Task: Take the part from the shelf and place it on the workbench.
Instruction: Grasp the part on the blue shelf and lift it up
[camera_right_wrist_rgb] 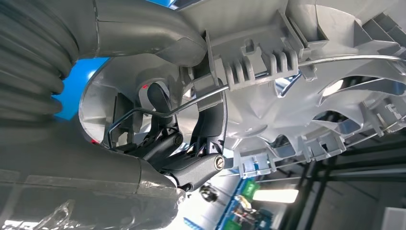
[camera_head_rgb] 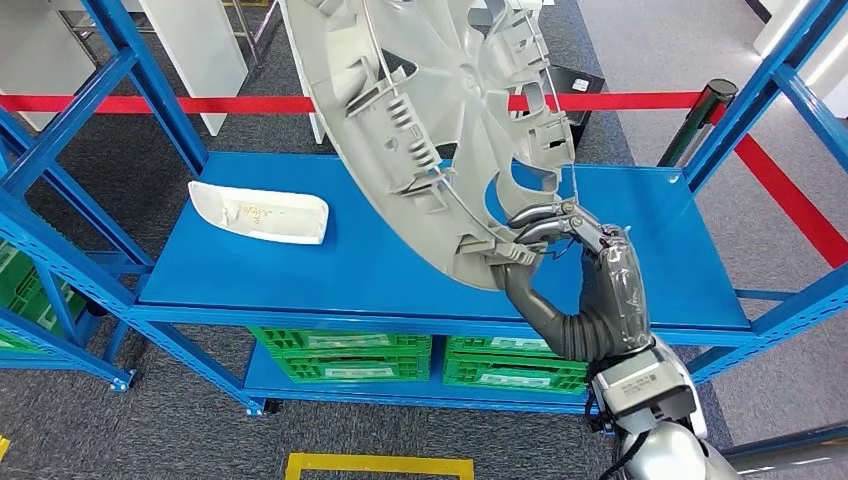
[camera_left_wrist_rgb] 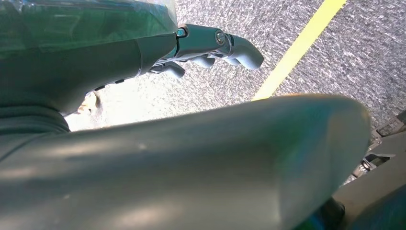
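Observation:
A large grey plastic wheel cover (camera_head_rgb: 430,110) with ribs and a wire ring hangs tilted above the blue shelf board (camera_head_rgb: 650,230). My right hand (camera_head_rgb: 560,240) grips its lower rim, thumb under the edge and fingers over it. In the right wrist view the cover (camera_right_wrist_rgb: 297,86) is close up, with my right hand's dark fingers (camera_right_wrist_rgb: 191,158) hooked through an opening near the rim. My left hand (camera_left_wrist_rgb: 210,45) hangs over the grey carpet with its fingers loosely curled and nothing in it.
A small white curved part (camera_head_rgb: 260,212) lies on the left of the shelf board. Blue uprights (camera_head_rgb: 150,80) frame the shelf on both sides. Green crates (camera_head_rgb: 340,352) sit on the lower level. A red barrier tape (camera_head_rgb: 200,104) runs behind. Yellow floor marking (camera_head_rgb: 378,465) lies below.

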`<state>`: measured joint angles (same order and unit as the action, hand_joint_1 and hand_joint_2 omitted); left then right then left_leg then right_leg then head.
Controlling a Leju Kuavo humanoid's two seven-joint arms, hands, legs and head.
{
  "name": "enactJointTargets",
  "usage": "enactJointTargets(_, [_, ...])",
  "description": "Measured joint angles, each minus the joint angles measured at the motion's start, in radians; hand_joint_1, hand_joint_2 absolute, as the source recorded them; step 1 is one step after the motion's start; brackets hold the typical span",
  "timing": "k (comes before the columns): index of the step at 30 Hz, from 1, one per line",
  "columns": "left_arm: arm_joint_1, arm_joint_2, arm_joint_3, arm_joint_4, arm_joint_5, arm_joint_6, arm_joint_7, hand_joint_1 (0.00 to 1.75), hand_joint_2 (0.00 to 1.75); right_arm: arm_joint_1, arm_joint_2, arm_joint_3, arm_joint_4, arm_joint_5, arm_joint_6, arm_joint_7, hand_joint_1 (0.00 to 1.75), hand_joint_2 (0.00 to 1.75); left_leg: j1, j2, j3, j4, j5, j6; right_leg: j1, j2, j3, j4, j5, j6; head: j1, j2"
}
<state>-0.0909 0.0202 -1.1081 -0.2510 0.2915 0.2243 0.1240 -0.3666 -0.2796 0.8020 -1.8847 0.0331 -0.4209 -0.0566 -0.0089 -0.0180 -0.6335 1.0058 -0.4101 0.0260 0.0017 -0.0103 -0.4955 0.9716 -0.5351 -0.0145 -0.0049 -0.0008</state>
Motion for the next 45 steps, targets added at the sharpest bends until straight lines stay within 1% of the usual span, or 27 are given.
enactJointTargets(16, [0.000, 0.001, 0.001, 0.000, 0.001, 0.000, -0.007, 0.00, 1.75, 0.016, -0.009, 0.047, -0.096, 0.020, 0.005, -0.013, 1.75, 1.75, 0.000, 0.000, 0.000, 0.000, 0.000, 0.000, 0.000, 0.000, 0.000, 0.000, 0.000, 0.000, 0.000, 0.000])
enactJointTargets(36, [0.000, 0.002, 0.001, 0.000, 0.002, -0.003, -0.007, 0.00, 1.75, 0.017, -0.009, 0.103, -0.146, 0.050, 0.019, -0.019, 1.75, 1.75, 0.000, 0.000, 0.000, 0.000, 0.000, 0.000, 0.000, 0.000, 0.000, 0.000, 0.000, 0.000, 0.000, 0.000])
enactJointTargets(42, [0.000, 0.002, 0.002, 0.000, 0.019, 0.014, -0.008, 0.00, 1.75, 0.017, -0.012, 0.106, -0.153, 0.054, 0.012, -0.009, 1.75, 1.75, 0.000, 0.000, 0.000, 0.000, 0.000, 0.000, 0.000, 0.000, 0.000, 0.000, 0.000, 0.000, 0.000, 0.000])
enactJointTargets(45, [0.001, 0.002, 0.003, 0.000, 0.034, -0.004, -0.020, 0.00, 1.75, 0.018, -0.013, 0.106, -0.156, 0.058, 0.007, -0.007, 1.75, 1.75, 0.000, 0.000, 0.000, 0.000, 0.000, 0.000, 0.000, 0.000, 0.000, 0.000, 0.000, 0.000, 0.000, 0.000])
